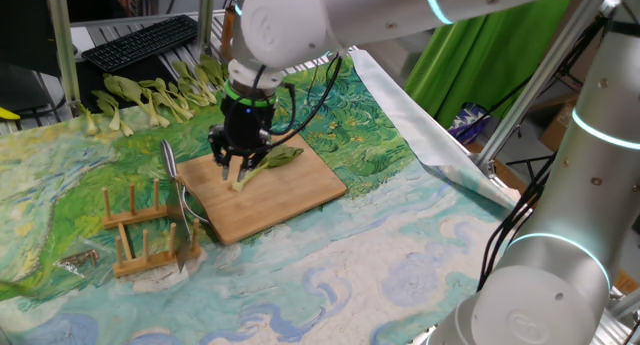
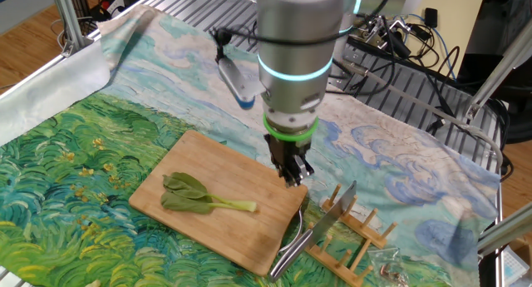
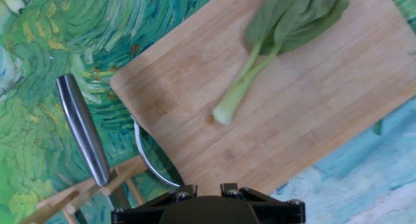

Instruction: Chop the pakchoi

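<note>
One whole pakchoi [image 1: 268, 163] lies flat on the wooden cutting board [image 1: 290, 197], pale stalk toward the rack, dark leaves away. It also shows in the other fixed view [image 2: 204, 197] and the hand view [image 3: 260, 62]. My gripper [image 1: 233, 172] hangs a little above the board's edge near the stalk end, pointing down, fingers slightly apart and empty; in the other fixed view [image 2: 293, 175] it is right of the pakchoi. The hand view shows only the finger bases at the bottom edge.
A metal knife [image 1: 170, 160] [image 2: 332, 214] [image 3: 81, 130] rests on a wooden rack [image 1: 140, 235] [image 2: 353, 241] beside the board [image 2: 199, 154] [image 3: 325, 113]. Several whole pakchoi [image 1: 160, 90] lie at the back left. A keyboard [image 1: 140, 40] sits behind them.
</note>
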